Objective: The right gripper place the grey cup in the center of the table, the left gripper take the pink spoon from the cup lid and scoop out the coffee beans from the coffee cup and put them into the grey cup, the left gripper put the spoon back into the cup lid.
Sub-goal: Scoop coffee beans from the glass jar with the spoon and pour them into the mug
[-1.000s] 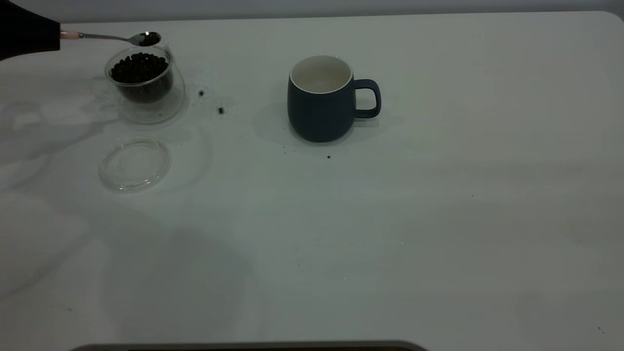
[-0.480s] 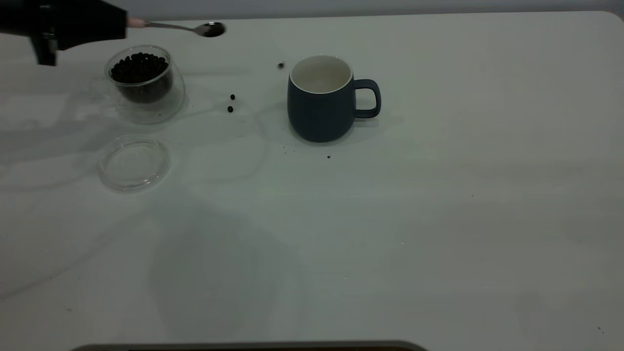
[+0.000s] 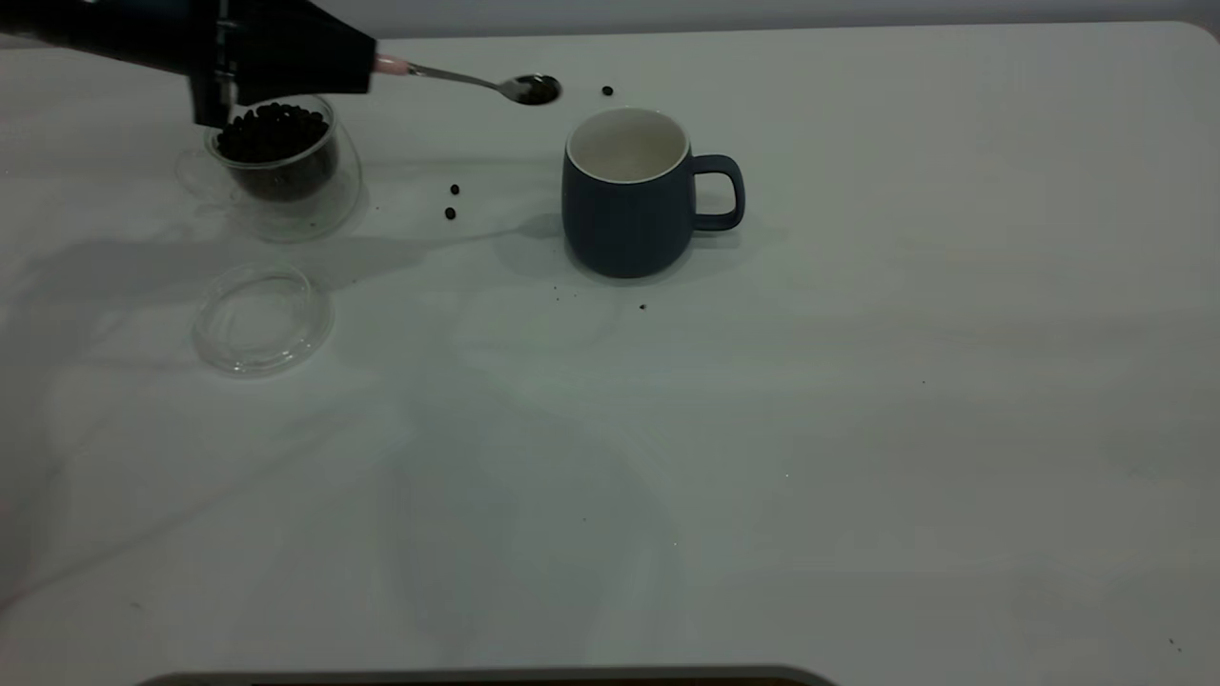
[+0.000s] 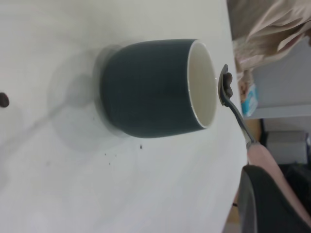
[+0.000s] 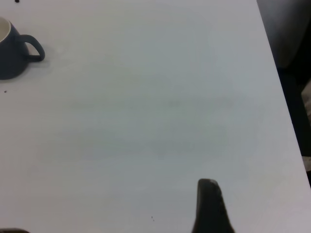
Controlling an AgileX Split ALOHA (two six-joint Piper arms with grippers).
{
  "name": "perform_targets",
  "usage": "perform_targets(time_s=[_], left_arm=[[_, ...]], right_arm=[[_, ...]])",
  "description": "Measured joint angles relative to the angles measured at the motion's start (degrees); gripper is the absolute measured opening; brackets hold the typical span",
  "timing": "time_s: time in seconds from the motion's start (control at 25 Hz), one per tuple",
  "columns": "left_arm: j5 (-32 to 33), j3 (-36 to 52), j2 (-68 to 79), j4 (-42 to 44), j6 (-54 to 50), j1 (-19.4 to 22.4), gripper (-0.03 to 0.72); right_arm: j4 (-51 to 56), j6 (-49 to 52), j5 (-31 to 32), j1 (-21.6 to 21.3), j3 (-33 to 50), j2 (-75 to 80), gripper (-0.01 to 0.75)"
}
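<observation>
Though visible, grey cup [image 3: 629, 195] unmarked.

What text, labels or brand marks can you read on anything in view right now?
None can be read.
grey cup: plain, no print showing.
coffee cup and cup lid: clear, unmarked.
pink spoon, held by the left gripper: no marking visible.
Blue-and-white object past the table edge in the left wrist view: too blurred to read.

Bulky matte-black left gripper [image 3: 367, 65]
</observation>
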Motion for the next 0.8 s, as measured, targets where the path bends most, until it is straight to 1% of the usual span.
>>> perform_targets(time_s=[0.28, 0.4, 0.48, 0.6, 0.68, 0.8], left_arm=[[-4.9, 0.0, 0.0, -0.2, 2.1, -4.0, 0.119], [-7.6, 0.0, 0.0, -0.3, 5.4, -5.7, 0.119], [-9.2, 0.0, 0.0, -0.4, 9.6, -6.8, 0.119], [-10.5, 0.0, 0.0, -0.4, 19.1, -7.9, 0.119], [-10.5, 0.0, 0.0, -0.8, 26.1, -8.1, 0.119], [-10.5, 0.0, 0.0, -3.0, 33.7, -8.3, 0.119]], right_arm=[[0.0, 0.0, 0.0, 0.0, 0.0, 0.0, 0.531], [0.0, 0.0, 0.0, 0.0, 0.0, 0.0, 0.531], [0.0, 0.0, 0.0, 0.0, 0.0, 0.0, 0.531], [0.0, 0.0, 0.0, 0.0, 0.0, 0.0, 0.531], [0.0, 0.0, 0.0, 0.0, 0.0, 0.0, 0.531], [0.0, 0.0, 0.0, 0.0, 0.0, 0.0, 0.531]])
